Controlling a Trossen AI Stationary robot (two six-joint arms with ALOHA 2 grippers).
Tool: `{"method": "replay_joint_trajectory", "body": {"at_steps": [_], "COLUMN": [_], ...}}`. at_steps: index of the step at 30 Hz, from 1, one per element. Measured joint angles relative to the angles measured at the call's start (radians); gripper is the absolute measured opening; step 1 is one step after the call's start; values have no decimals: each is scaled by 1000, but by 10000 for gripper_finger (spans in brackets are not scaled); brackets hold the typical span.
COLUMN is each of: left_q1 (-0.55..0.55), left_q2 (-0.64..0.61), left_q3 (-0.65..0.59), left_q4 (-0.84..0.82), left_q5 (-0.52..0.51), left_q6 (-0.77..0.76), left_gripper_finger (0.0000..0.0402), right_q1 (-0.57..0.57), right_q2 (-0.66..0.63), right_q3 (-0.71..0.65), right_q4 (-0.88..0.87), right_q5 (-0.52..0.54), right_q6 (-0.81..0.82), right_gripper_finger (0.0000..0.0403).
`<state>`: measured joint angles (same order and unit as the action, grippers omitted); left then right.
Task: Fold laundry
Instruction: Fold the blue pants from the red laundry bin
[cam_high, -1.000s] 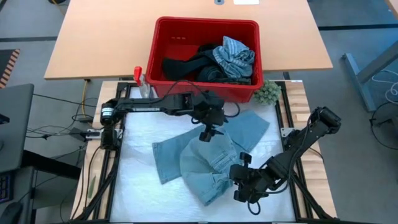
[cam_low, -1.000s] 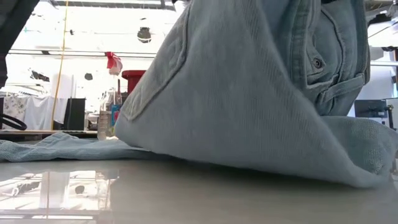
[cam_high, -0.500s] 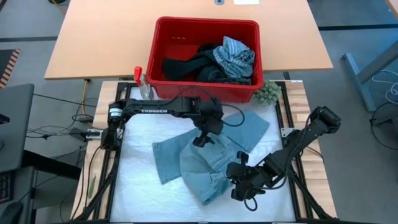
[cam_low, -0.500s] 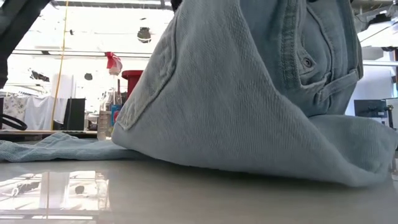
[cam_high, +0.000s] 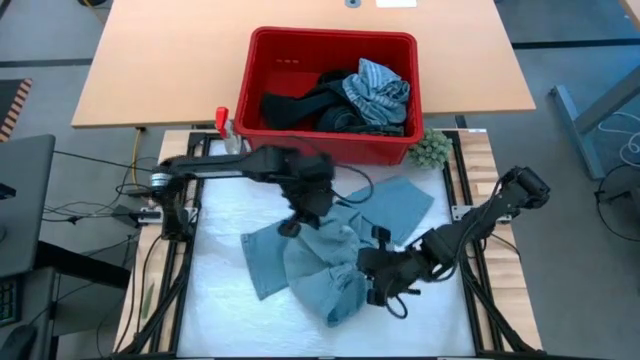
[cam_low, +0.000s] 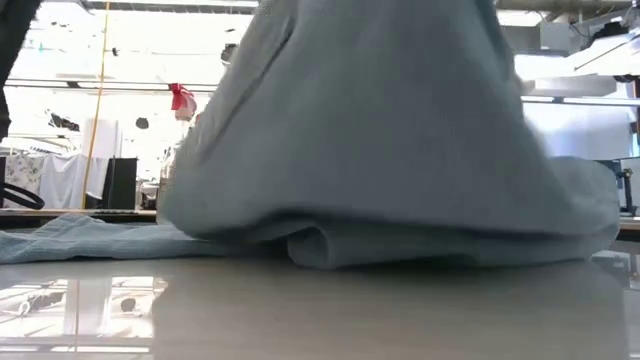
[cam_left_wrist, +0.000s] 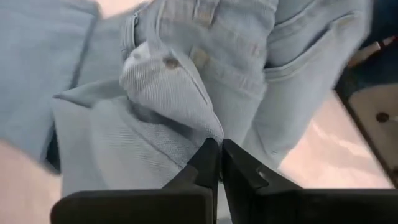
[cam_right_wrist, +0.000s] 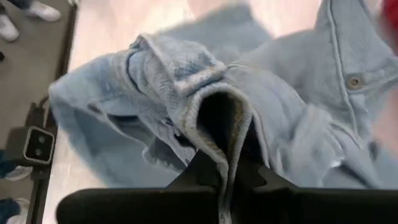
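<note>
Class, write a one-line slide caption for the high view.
Both grippers, left gripper and right gripper, pinch light blue jeans below a red basket.

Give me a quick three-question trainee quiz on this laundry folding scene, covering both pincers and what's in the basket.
1. True or false: the left pincer is shut on the light blue denim garment.
2. What does the right pincer grip? A) the green fuzzy ball B) a fold of the same denim garment C) the basket's rim
3. Where do the other garments lie?

Key:
1. True; in the left wrist view its fingers are pressed together on a fold of denim.
2. B; the right wrist view shows a denim edge pinched between its fingers.
3. In the red basket, where the striped garment lies on the dark clothes; the green ball sits by the basket's corner.
</note>
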<state>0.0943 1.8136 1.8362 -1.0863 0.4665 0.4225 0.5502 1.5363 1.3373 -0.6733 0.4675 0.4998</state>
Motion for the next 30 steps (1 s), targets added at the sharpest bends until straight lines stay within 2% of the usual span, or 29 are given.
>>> {"method": "replay_joint_trajectory", "body": {"at_steps": [4, 11, 14, 17, 20, 24, 27, 30], "left_q1": [-4, -66, -123, -207, -318, -455, -533, -593], "left_q2": [-142, -342, -415, -488, -571, -656, -664, -647], "left_q3": [0, 0, -37, -135, -289, -553, -736, -860], "left_q4": [-21, -53, -84, -82, -11, 264, 525, 719], "left_q5": [-49, -185, -267, -326, -387, -438, -479, -478], "left_q6": [-71, -243, -333, -449, -584, -781, -887, -963], "left_gripper_finger": [0, 0, 0, 0, 0, 0, 2, 20], "right_q1": [-59, -179, -206, -221, -227, -232, -218, -202], "right_q2": [-36, -10, 13, 34, 48, 89, 140, 196], "right_q3": [77, 277, 383, 475, 503, 484, 460, 458], "right_q4": [46, 90, 44, -84, -230, -368, -419, -431], "right_q5": [-19, -259, -331, -383, -438, -566, -579, -580], "right_q6": [-204, -737, -869, -867, -783, -629, -590, -585], "right_gripper_finger": [29, 29, 29, 29, 29, 29, 29, 29]}}
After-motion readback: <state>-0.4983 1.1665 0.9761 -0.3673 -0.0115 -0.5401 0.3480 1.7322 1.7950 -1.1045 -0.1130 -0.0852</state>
